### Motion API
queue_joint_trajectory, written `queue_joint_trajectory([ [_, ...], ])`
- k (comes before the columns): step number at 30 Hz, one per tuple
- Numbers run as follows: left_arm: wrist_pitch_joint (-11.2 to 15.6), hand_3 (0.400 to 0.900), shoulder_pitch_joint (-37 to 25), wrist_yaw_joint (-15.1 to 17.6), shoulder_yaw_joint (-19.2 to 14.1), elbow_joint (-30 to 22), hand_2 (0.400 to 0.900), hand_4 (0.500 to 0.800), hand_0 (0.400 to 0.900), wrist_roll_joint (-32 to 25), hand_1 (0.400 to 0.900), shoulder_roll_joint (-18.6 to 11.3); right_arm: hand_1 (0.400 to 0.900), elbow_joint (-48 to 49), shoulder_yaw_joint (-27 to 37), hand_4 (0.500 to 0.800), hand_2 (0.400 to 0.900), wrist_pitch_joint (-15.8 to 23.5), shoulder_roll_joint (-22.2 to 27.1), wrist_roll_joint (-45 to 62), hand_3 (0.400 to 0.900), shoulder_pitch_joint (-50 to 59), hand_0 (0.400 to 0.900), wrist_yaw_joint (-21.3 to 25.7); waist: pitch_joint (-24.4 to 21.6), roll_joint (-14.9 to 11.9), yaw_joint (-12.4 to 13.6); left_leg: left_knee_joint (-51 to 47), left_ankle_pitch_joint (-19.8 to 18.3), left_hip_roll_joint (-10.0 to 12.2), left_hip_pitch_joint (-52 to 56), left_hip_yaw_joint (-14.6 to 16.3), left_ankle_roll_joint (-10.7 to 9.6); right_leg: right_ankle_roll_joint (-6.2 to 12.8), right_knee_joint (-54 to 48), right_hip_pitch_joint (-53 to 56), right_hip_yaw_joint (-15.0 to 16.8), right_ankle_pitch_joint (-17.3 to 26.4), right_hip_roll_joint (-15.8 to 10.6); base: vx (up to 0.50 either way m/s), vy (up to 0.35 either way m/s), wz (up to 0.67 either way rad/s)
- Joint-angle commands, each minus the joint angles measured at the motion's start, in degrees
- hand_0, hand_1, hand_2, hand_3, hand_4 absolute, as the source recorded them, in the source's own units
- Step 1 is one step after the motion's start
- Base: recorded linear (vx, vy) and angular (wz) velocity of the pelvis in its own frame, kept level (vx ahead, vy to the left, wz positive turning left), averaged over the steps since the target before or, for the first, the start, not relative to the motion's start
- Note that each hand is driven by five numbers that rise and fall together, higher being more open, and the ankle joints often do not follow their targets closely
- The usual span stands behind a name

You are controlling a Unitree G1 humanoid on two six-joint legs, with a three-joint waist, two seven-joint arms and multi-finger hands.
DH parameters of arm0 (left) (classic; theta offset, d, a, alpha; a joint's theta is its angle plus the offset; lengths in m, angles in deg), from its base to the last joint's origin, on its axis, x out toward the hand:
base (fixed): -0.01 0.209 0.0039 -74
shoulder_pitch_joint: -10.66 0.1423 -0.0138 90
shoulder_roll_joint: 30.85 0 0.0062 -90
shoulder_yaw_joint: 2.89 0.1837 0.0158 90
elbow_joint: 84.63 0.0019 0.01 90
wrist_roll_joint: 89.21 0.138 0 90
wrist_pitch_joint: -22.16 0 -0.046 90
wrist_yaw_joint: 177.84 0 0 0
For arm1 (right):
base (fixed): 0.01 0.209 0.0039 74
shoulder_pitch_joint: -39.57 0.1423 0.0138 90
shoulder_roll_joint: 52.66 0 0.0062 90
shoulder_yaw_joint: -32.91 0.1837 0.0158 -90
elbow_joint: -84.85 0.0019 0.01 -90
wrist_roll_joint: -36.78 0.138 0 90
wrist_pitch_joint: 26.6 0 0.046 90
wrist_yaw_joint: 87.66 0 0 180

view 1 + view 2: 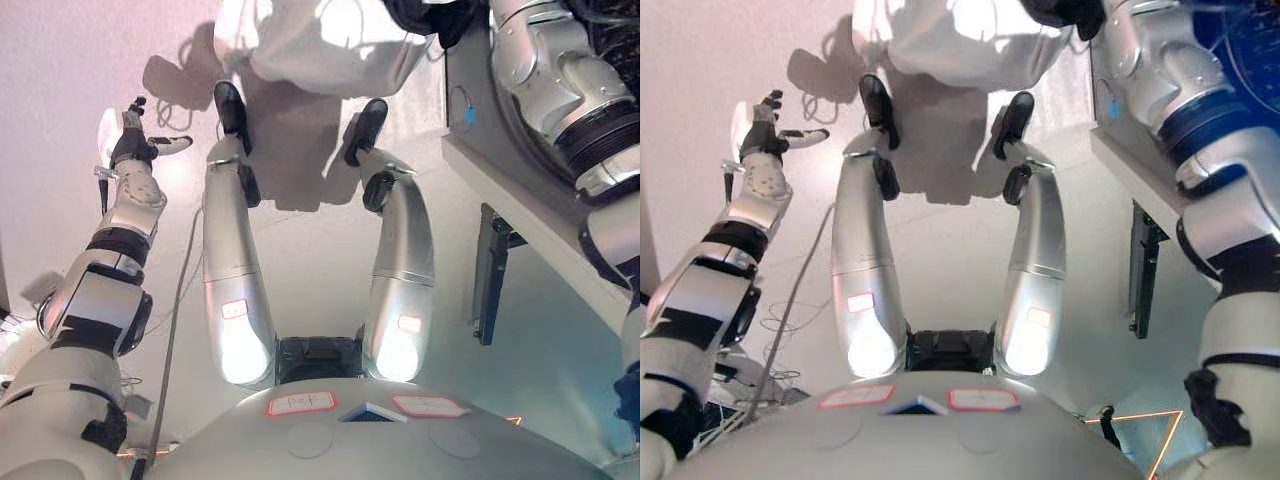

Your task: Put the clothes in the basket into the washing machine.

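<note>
Clothes first: one white garment [320,45] hangs bunched at the top of my view, just left of the washing machine [520,190], which fills the right side. My right hand [430,12] sits at the garment's upper right corner, right at the machine's front, and looks clenched on the cloth (only the dark fingers show at the frame edge, so that's my read, not a sure thing). The cloth trails down and away from the machine, so I reckon the move is to swing it rightward toward the door opening. The right hand is clearly the nearer one. My left hand [135,140] hovers well apart, far from the machine, fingers relaxed and spread, holding nothing. No basket in view.
</note>
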Motion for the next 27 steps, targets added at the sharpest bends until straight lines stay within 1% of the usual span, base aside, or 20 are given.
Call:
queue_joint_trajectory([
  [1, -0.2, 0.900, 6.3, 3.8, 0.0, 0.4, 0.900, 0.800, 0.900, -2.0, 0.900, 2.2, 0.900, -0.8, -3.2, 0.800, 0.900, -0.5, 1.4, -1.2, 0.900, -2.1, 0.900, 4.3, -8.8, 2.7, -0.7, 4.1, -1.9, -0.5, -7.5, -0.4, -0.7, 4.61, 6.1, -5.4, 1.6, -2.2, 1.0, -0.01, -0.069, 0.15],
  [5, 0.1, 0.900, 4.8, 5.5, -0.1, -0.3, 0.900, 0.800, 0.900, -4.1, 0.900, 2.4, 0.900, -5.0, -4.5, 0.800, 0.900, -2.0, 0.7, -2.1, 0.900, -0.2, 0.900, 4.8, -8.7, 2.6, -0.6, 11.8, -4.4, -0.8, -13.4, -1.7, -0.5, 3.54, 12.5, -11.2, 2.2, -4.4, 0.3, -0.01, -0.018, -0.01],
  [6, 0.0, 0.900, 4.1, 5.6, 0.0, -0.1, 0.900, 0.800, 0.900, -4.7, 0.900, 2.3, 0.900, -6.2, -4.6, 0.800, 0.900, -2.2, 0.2, -1.6, 0.900, 0.4, 0.900, 4.9, -8.7, 2.6, -0.7, 13.7, -5.2, -0.5, -15.0, -2.0, -0.4, 3.44, 14.3, -12.8, 2.5, -5.1, 0.2, -0.02, -0.008, -0.06],
  [9, 0.0, 0.900, 1.7, 5.8, 0.3, 1.0, 0.900, 0.800, 0.900, -6.4, 0.900, 2.5, 0.900, -9.6, -5.3, 0.800, 0.900, -2.5, -0.5, -0.6, 0.900, 2.2, 0.900, 4.6, -8.6, 2.4, -0.8, 19.1, -7.4, -0.4, -19.1, -3.1, 0.2, 3.11, 19.0, -17.1, 3.5, -6.3, -0.1, -0.02, -0.002, -0.07],
  [12, -0.3, 0.900, -0.6, 5.7, 0.8, 2.9, 0.900, 0.800, 0.900, -7.2, 0.900, 2.5, 0.900, -13.3, -5.9, 0.800, 0.900, -3.0, -1.5, 0.1, 0.900, 3.2, 0.900, 4.3, -7.9, 1.8, -0.9, 22.6, -8.9, -0.3, -21.4, -3.4, 0.4, 2.81, 22.7, -19.9, 4.2, -7.3, -0.5, -0.01, -0.002, -0.06],
  [15, -0.6, 0.900, -0.8, 5.6, 1.3, 4.0, 0.900, 0.800, 0.900, -7.0, 0.900, 2.7, 0.900, -16.2, -5.8, 0.800, 0.900, -3.4, -2.4, 0.5, 0.900, 3.0, 0.900, 4.4, -6.9, 1.1, -1.0, 23.4, -9.3, -0.6, -21.4, -3.0, 0.6, 2.56, 24.0, -20.2, 4.9, -7.7, -0.6, 0.00, -0.006, 0.00],
  [18, -0.9, 0.900, -1.6, 5.4, 1.7, 5.1, 0.900, 0.800, 0.900, -6.8, 0.900, 3.2, 0.900, -18.8, -5.8, 0.800, 0.900, -3.6, -3.3, 0.4, 0.900, 2.6, 0.900, 3.8, -7.0, 0.7, -1.3, 23.0, -9.0, -0.9, -21.4, -2.9, 0.4, 2.46, 23.9, -20.2, 5.4, -7.7, -0.6, 0.02, -0.022, 0.10],
  [19, -0.9, 0.900, -1.9, 5.4, 1.9, 5.3, 0.900, 0.800, 0.900, -6.6, 0.900, 3.5, 0.900, -19.8, -5.5, 0.800, 0.900, -3.5, -3.7, 0.5, 0.900, 2.1, 0.900, 3.6, -7.3, 0.7, -1.4, 22.5, -8.6, -1.3, -21.4, -2.9, 0.3, 2.52, 23.7, -20.3, 5.5, -7.6, -0.4, 0.01, -0.024, 0.12],
  [23, -0.9, 0.900, -3.2, 5.0, 2.0, 6.3, 0.900, 0.800, 0.900, -6.3, 0.900, 3.7, 0.900, -22.9, -5.3, 0.800, 0.900, -3.8, -5.0, 0.1, 0.900, 1.3, 0.900, 1.9, -8.8, 1.0, -1.6, 20.8, -7.6, -1.4, -21.4, -2.9, 0.0, 2.40, 22.4, -20.3, 5.0, -7.4, -0.4, 0.01, -0.027, 0.10],
  [25, -1.0, 0.900, -3.9, 5.0, 2.0, 6.7, 0.900, 0.800, 0.900, -6.2, 0.900, 3.2, 0.900, -23.4, -5.5, 0.800, 0.900, -3.7, -5.1, 0.0, 0.900, 1.7, 0.900, 1.6, -9.6, 1.0, -1.7, 19.8, -6.9, -1.4, -21.4, -3.1, -0.1, 2.43, 21.6, -20.2, 4.8, -7.1, -0.1, 0.00, 0.000, 0.00],
  [26, -0.9, 0.900, -4.5, 5.0, 2.0, 6.9, 0.900, 0.800, 0.900, -6.2, 0.900, 3.1, 0.400, -23.6, -5.4, 0.500, 0.400, -3.7, -5.4, -0.2, 0.400, 1.7, 0.400, 1.8, -9.8, 1.1, -1.8, 19.4, -6.7, -1.5, -21.4, -3.3, -0.2, 2.43, 21.0, -20.0, 4.6, -6.9, 0.0, 0.02, -0.013, -0.04],
  [27, -0.9, 0.900, -4.9, 5.0, 1.8, 7.1, 0.900, 0.800, 0.900, -6.3, 0.900, 3.2, 0.400, -23.9, -5.1, 0.500, 0.400, -3.9, -5.6, -0.4, 0.400, 1.6, 0.400, 2.5, -10.3, 1.1, -1.8, 18.8, -6.4, -1.5, -21.4, -3.4, -0.2, 2.49, 20.4, -19.9, 4.5, -6.8, 0.2, 0.01, -0.008, -0.04],
])
